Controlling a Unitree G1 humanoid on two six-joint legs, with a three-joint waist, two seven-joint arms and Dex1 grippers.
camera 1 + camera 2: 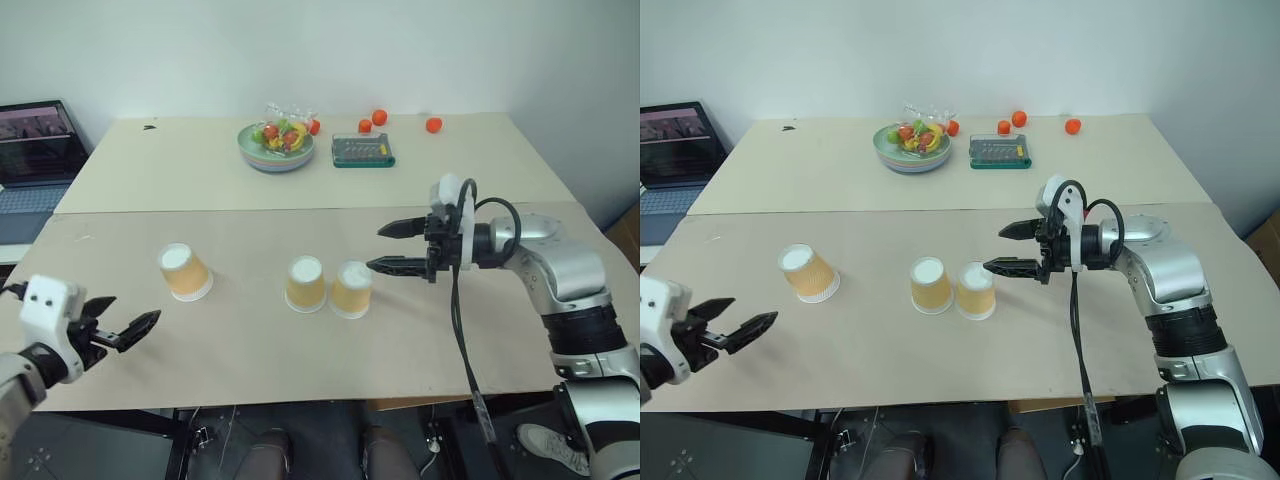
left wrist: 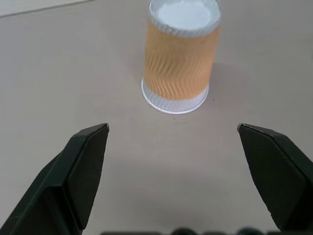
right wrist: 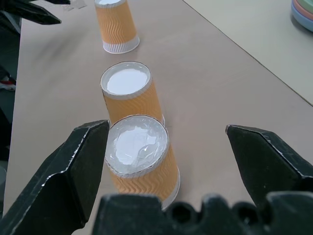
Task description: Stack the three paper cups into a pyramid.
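Three tan-orange paper cups stand upside down on the table. Two sit side by side at the middle, one [image 1: 306,284] to the left and one [image 1: 351,289] touching it on the right. The third cup [image 1: 185,271] stands apart at the left; the left wrist view shows this cup [image 2: 179,56] ahead of the fingers. My left gripper [image 1: 135,323] is open near the table's front left edge, short of that cup. My right gripper [image 1: 388,247] is open, pointing left, just right of the paired cups [image 3: 141,159], nothing between its fingers.
At the back of the table sit a green bowl of fruit [image 1: 276,146], a green box [image 1: 362,150] and small orange fruits [image 1: 433,125]. A laptop [image 1: 38,140] is at the far left. A seam [image 1: 300,209] joins the two tabletops.
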